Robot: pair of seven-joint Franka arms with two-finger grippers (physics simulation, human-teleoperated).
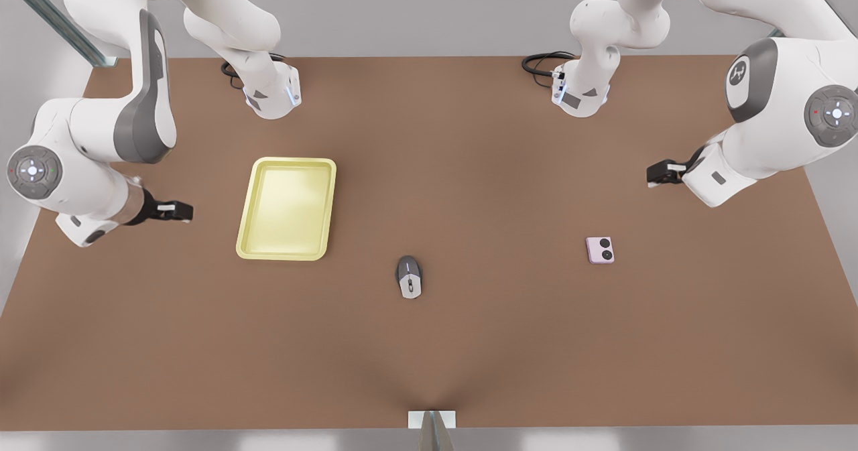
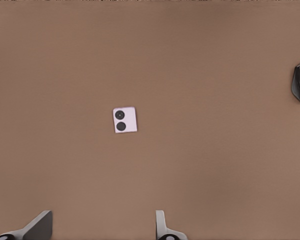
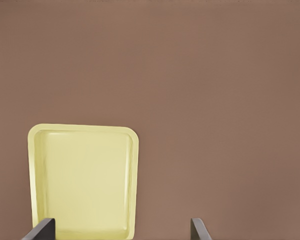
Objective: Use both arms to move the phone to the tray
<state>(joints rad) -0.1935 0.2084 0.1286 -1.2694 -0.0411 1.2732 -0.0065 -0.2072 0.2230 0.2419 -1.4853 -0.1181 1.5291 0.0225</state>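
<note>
Phone flat on counter, camera circles toward the front view's right.
Tray holds nothing; left gripper and right gripper fingers apart.

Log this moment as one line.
phone: on table, untouched | tray: holds nothing | left claw: open, above phone | right claw: open, beside tray | mouse: between them

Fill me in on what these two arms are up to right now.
Nothing is being held. The left gripper, fingers open, hovers on the front view's right near the pink phone, which lies flat on the brown table. The right gripper, also open, hangs beside the yellow tray on the other side. A grey mouse sits between phone and tray.
</note>
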